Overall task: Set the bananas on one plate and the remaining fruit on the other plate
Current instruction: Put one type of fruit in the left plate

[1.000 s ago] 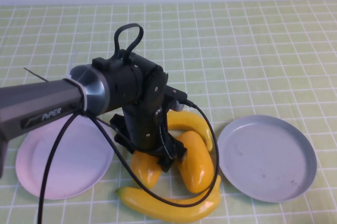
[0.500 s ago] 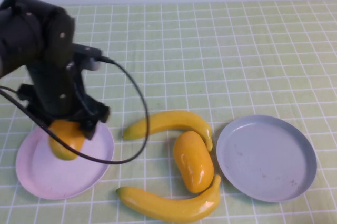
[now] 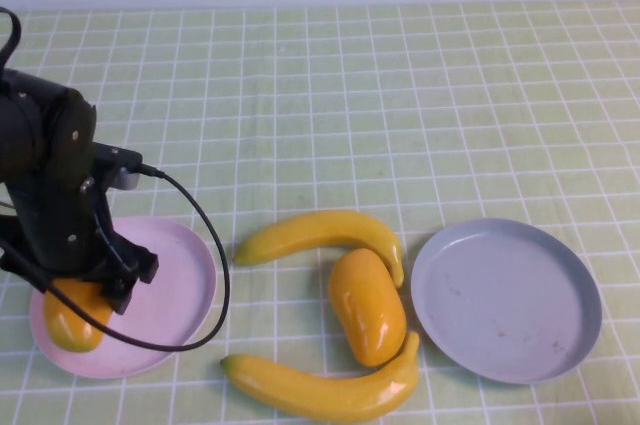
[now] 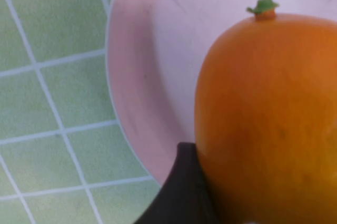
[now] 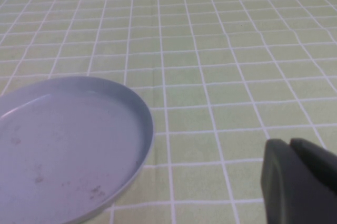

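My left gripper is low over the left part of the pale pink plate, shut on one orange oval fruit. That fruit fills the lower right of the left wrist view, with one dark finger pressed against its side above the pink plate. The second orange fruit lies on the table between two yellow bananas. To their right sits the grey-blue plate, bare. My right gripper is shut, hovering over the cloth beside the grey-blue plate; it is outside the high view.
A green checked cloth covers the whole table. The left arm's black cable loops across the pink plate's right side. A pale wall runs along the far edge.
The left arm has swung from the fruit pile in the middle to the left, carrying the orange fruit, and has come over the pink plate.
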`<state>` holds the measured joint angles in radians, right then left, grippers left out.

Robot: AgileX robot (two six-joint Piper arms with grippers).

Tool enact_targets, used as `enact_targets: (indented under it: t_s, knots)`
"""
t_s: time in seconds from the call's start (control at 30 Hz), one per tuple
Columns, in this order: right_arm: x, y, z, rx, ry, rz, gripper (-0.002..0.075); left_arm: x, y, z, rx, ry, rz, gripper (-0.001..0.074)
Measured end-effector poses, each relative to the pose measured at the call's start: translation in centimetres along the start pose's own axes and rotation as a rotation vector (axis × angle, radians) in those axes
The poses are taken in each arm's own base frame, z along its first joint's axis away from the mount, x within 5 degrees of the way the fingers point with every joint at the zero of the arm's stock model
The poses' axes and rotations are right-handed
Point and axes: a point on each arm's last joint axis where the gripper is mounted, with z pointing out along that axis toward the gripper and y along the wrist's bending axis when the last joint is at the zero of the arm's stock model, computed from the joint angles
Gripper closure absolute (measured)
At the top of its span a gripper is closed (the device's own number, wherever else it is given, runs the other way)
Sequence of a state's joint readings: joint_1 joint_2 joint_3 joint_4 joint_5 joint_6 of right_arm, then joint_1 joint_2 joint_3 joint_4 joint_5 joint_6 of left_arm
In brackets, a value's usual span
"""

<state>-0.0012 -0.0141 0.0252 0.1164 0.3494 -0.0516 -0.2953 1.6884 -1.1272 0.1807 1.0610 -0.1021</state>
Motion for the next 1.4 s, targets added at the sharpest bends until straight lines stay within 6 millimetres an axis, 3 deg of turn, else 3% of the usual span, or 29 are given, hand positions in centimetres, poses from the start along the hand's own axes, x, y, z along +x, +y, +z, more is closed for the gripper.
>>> enact_targets:
  t_s: [0.23,0.4,0.53,0.67,0.83,1.03,1.17,1.4]
  knots:
    - [0.0,0.0,0.0,0.000,0.000,0.000,0.0743,0.0,0.0,0.0,0.000,-0.006,0.002,0.0069]
    - [0.0,0.0,0.0,0.000,0.000,0.000,0.0743,0.0,0.2,-0.2,-0.017,-0.015,0.006,0.0066]
    - [0.0,0.0,0.0,0.000,0.000,0.000,0.0743,0.3,-0.9,-1.8,-0.024,-0.069,0.031,0.0066]
    - [0.0,0.0,0.0,0.000,0.000,0.000,0.0743,0.2,-4.4,-4.1,0.015,-0.181,0.044,0.0066]
    - [0.0,0.0,0.0,0.000,0.000,0.000,0.0743,-0.7,-10.7,-6.5,0.180,-0.280,0.087,0.0066]
    - [0.0,0.0,0.0,0.000,0.000,0.000,0.0743,-1.5,-17.7,-6.2,0.316,-0.227,0.135,0.0066]
    - [0.0,0.0,0.0,0.000,0.000,0.000,0.0743,-1.8,-20.1,-5.2,0.345,-0.208,0.141,0.0066]
    - [0.0,0.0,0.0,0.000,0.000,0.000,0.0743,-2.7,-21.4,-3.6,0.358,-0.236,0.119,0.0066]
